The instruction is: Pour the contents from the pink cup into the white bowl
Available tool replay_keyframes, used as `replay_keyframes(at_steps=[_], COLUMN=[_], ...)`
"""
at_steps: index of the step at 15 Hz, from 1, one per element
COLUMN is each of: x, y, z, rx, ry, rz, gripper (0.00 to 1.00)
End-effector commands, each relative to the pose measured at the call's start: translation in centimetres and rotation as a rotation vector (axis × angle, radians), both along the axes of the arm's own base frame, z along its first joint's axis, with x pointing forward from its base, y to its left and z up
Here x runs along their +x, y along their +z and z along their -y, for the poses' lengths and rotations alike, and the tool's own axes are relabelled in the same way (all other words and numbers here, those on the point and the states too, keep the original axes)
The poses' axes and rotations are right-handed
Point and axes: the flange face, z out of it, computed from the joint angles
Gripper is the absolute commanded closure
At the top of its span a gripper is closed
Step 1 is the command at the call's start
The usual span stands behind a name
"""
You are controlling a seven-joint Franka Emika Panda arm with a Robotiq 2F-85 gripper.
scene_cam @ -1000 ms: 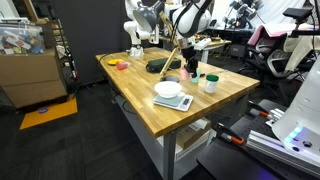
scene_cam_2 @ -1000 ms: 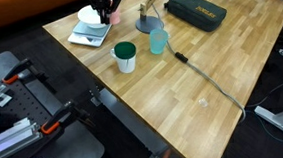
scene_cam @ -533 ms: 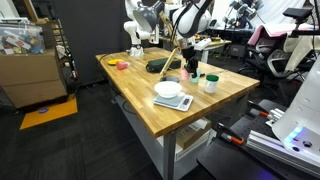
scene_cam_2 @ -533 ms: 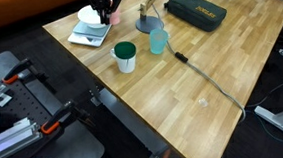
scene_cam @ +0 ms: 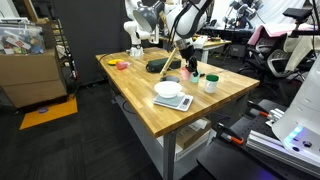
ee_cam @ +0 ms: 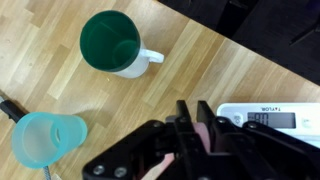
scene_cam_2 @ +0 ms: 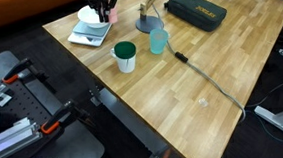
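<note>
Pink cup (scene_cam: 189, 70) held above a wooden table (scene_cam: 150, 115), close by the white bowl (scene_cam: 168, 89)

The plank-grained table top is seen bearing the round, shallow bowl, which is set on a flat white scale (scene_cam_2: 86, 36). A green-lined mug (ee_cam: 110, 42) and a translucent blue tumbler (ee_cam: 40, 140) are stood nearby. The small smooth cup is clamped between the black fingers of the gripper (scene_cam_2: 101, 6)

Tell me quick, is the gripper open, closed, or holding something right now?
Gripper: closed, holding the small pale pink plain cup.
</note>
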Motion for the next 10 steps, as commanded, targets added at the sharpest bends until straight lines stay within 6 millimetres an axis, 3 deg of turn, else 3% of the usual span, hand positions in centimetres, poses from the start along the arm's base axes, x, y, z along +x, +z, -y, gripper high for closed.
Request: replay_keyframes(at_steps=[1,5,6,10], x=[0.3,0.5,-0.1,0.2], y=[1.1,2.2,2.1,2.0], z=[-2.9,-6.8,-6.7,-7.0], rx=[-0.047,-0.124,-0.082,-0.108], ry=[0.169,0.351,0.289,0.330], rz=[-0.086,-0.167,-0.115,-0.146], gripper=[0.96,0.96,0.85,0.85])
